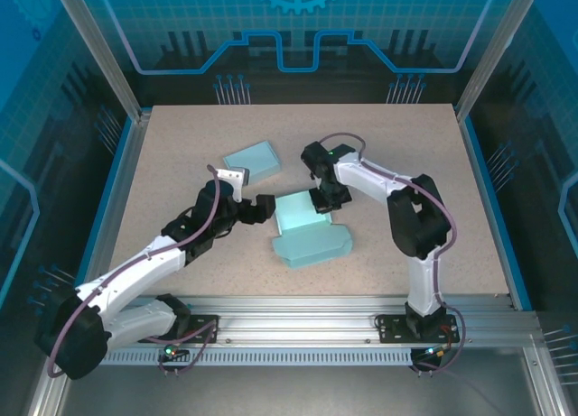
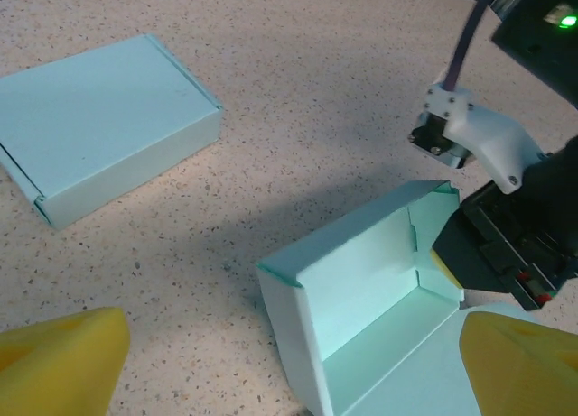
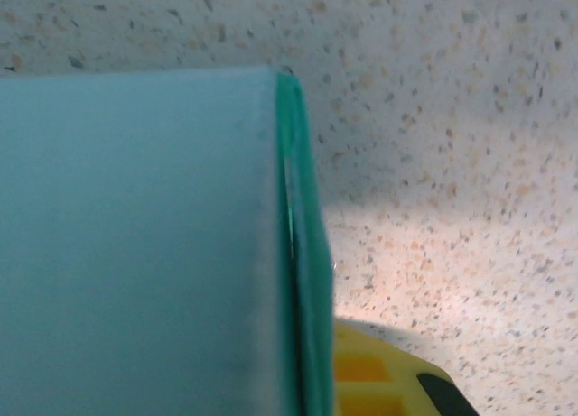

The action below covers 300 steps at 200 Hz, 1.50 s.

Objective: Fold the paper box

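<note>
Top view, near edge first. The left arm [image 1: 135, 281] is reaching from 7 o'clock toward table [image 1: 181, 145] centre, and the right arm [image 1: 420, 244] is rising from 5 o'clock and bending back in.

The paper box [image 1: 312, 240] is sitting just near of centre, half folded: tray walls are standing at its far end and the lid panel is lying flat toward 5 o'clock.

The left gripper [image 1: 265, 208] is hovering just beside the tray's 9 o'clock side, not touching it. In the left wrist view its yellow fingers [image 2: 59, 362] are spread wide and gripping nothing, with the open tray between them.

The right gripper [image 1: 327, 199] is sitting on the tray's 1 o'clock corner. In the right wrist view one yellow pad [image 3: 370, 371] is pressing against the wall edge and the other pad is hidden behind the paper. The jaws are looking narrowed onto that wall.

A closed box [image 1: 251, 161] is lying flat at 11 o'clock of the tray, apart from it.
</note>
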### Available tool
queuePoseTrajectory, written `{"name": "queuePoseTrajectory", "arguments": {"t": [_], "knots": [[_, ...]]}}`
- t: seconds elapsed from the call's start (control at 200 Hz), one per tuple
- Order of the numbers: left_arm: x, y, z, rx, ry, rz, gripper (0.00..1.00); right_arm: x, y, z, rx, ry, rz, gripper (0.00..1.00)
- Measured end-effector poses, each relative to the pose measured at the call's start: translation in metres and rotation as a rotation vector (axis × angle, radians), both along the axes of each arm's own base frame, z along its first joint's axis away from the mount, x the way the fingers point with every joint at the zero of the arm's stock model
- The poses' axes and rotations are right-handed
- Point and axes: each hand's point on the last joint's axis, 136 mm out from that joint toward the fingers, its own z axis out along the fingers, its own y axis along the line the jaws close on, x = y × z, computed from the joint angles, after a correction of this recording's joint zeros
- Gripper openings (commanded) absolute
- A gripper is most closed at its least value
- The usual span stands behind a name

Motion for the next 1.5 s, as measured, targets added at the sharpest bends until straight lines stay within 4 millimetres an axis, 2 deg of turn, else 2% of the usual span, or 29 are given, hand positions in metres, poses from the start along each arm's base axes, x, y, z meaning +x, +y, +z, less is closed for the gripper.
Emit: {"name": "queuePoseTrajectory", "arguments": {"t": [0.335, 0.46, 0.55, 0.9, 0.956, 1.031, 1.101, 1.176, 1.331, 1.501], "knots": [[-0.001, 0.006, 0.006, -0.008, -0.008, 0.012, 0.96, 0.026, -0.013, -0.007, -0.295, 0.104, 0.076, 0.00], [-0.001, 0.006, 0.005, -0.008, -0.007, 0.011, 0.96, 0.033, -0.018, -0.016, -0.424, 0.117, 0.138, 0.00], [-0.001, 0.006, 0.005, -0.008, -0.006, 0.011, 0.96, 0.033, -0.025, -0.022, -0.519, 0.126, 0.188, 0.00], [-0.001, 0.007, 0.005, -0.008, -0.008, 0.012, 0.96, 0.035, -0.028, -0.023, -0.714, 0.028, 0.316, 0.00], [-0.001, 0.007, 0.005, -0.008, -0.007, 0.013, 0.96, 0.035, -0.028, -0.022, -0.717, 0.007, 0.320, 0.12], [-0.001, 0.007, 0.005, -0.008, -0.007, 0.014, 0.97, 0.035, -0.028, -0.022, -0.714, -0.016, 0.321, 0.35], [-0.001, 0.007, 0.005, -0.007, -0.008, 0.015, 0.97, 0.039, -0.026, -0.028, -0.697, -0.043, 0.316, 0.48], [0.000, 0.008, 0.005, -0.006, -0.008, 0.018, 0.95, 0.041, -0.025, -0.021, -0.706, -0.075, 0.323, 0.62], [0.001, 0.009, 0.002, 0.000, -0.001, 0.024, 0.94, 0.048, -0.007, -0.013, -0.625, -0.155, 0.299, 0.72], [0.005, 0.010, -0.015, 0.032, 0.042, 0.037, 0.95, 0.048, 0.009, 0.006, -0.581, -0.219, 0.305, 0.79]]}}
